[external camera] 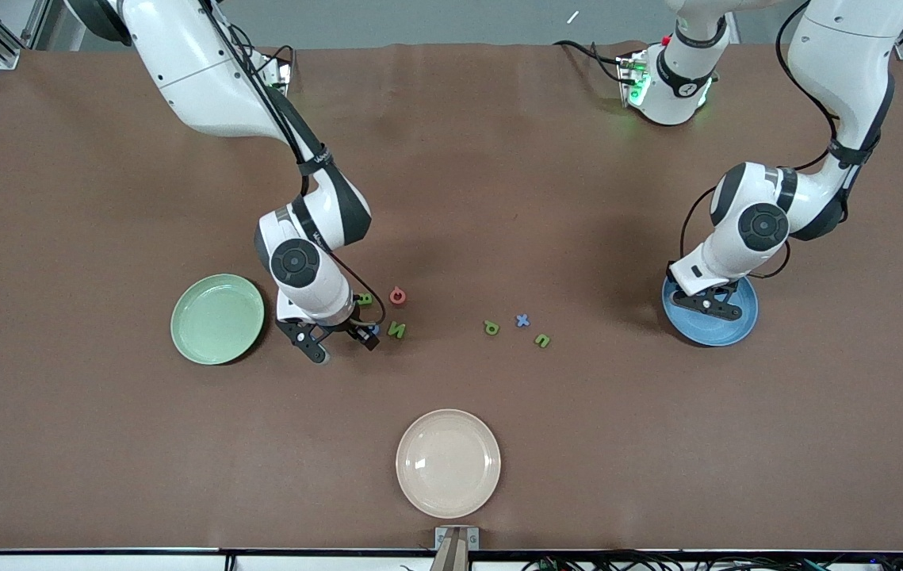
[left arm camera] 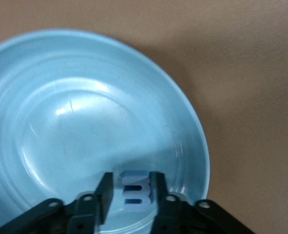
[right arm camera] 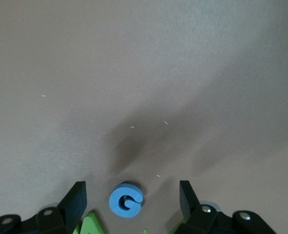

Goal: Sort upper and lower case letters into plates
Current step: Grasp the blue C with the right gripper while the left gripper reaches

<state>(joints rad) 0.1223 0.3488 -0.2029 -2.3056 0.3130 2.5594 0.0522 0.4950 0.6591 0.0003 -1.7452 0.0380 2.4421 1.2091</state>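
My left gripper (external camera: 706, 308) hangs low over the blue plate (external camera: 739, 331). In the left wrist view the left gripper (left arm camera: 132, 187) stands open around a blue letter (left arm camera: 135, 191) in the plate (left arm camera: 85, 122); one finger is beside the letter, the other stands a gap away. My right gripper (external camera: 344, 349) is low over the table beside the pale green plate (external camera: 217, 319). It is open (right arm camera: 132, 197) around a blue letter G (right arm camera: 126, 200) lying on the table. Green letters (external camera: 365, 299) (external camera: 396, 330) and a red letter (external camera: 397, 296) lie close by.
Two green letters (external camera: 491, 327) (external camera: 542, 340) and a blue x (external camera: 522, 320) lie mid-table, between the two plates. A cream-white plate (external camera: 448, 462) sits nearer the front camera. A green letter (right arm camera: 92, 225) lies close to one right finger.
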